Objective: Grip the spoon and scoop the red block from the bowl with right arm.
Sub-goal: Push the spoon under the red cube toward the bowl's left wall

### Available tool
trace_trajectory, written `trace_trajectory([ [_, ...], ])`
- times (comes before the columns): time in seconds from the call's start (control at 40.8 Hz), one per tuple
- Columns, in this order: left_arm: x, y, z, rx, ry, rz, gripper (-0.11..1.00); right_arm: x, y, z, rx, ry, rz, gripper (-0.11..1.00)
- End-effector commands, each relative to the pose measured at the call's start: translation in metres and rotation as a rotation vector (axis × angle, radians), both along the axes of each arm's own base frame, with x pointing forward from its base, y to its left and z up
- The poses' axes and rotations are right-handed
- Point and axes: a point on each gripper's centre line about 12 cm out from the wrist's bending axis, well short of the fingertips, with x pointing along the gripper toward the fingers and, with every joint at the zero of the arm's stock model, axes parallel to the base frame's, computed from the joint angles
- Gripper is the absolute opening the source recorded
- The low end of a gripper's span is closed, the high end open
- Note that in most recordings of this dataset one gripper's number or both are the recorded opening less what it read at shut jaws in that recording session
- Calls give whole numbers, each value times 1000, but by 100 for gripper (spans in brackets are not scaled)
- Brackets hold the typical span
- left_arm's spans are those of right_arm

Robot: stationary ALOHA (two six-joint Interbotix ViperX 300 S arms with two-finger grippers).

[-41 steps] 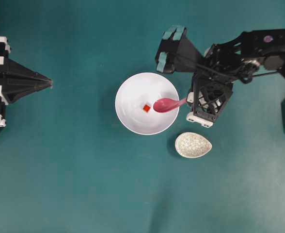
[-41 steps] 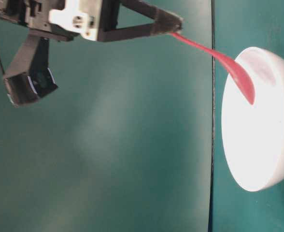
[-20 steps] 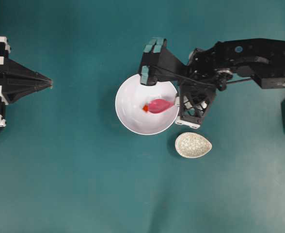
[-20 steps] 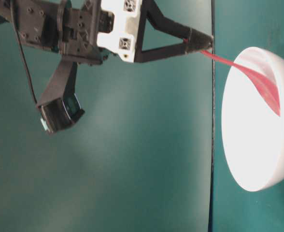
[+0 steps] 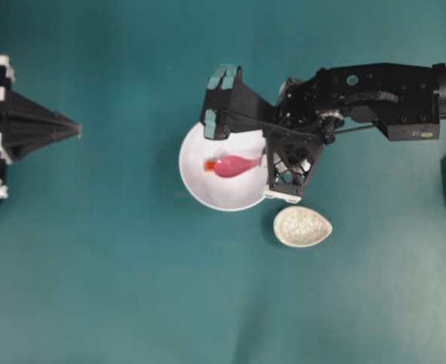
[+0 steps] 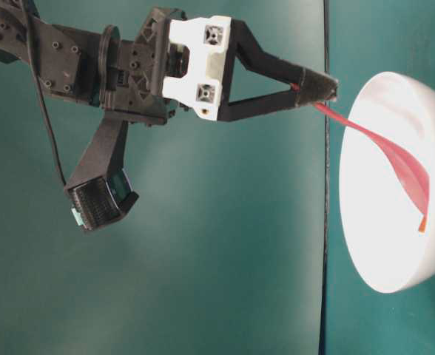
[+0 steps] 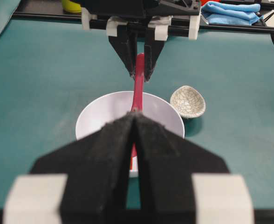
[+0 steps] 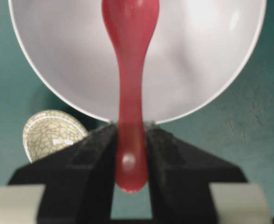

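Observation:
My right gripper is shut on the handle end of the pink spoon, just over the right rim of the white bowl. The spoon slopes down into the bowl, scoop low near the bottom. The red block sits against the scoop's front tip, on its left; it also shows at the spoon's tip. In the right wrist view the spoon runs between my fingers and hides the block. My left gripper is shut and empty, far left of the bowl.
A speckled beige egg-shaped dish lies just below and right of the bowl, close under the right arm's wrist. Blue cloth lies beyond the table's far edge. Bare teal table surrounds the bowl.
The right arm moved left and lower, carrying the spoon deeper across the bowl. The scoop reached the red block and pushed it leftward. The left arm has not moved.

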Motion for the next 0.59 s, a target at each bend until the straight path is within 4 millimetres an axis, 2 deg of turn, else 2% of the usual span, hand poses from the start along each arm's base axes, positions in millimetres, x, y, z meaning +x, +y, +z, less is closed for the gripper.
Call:
trace_trajectory([
  [0.0,2,0,11,5,-32,-1,0,2,1,11,-4,-28,7,24],
  [0.564,2,0,10,17,-31,-1,0,-2,3,7,-5,-6,13,24],
])
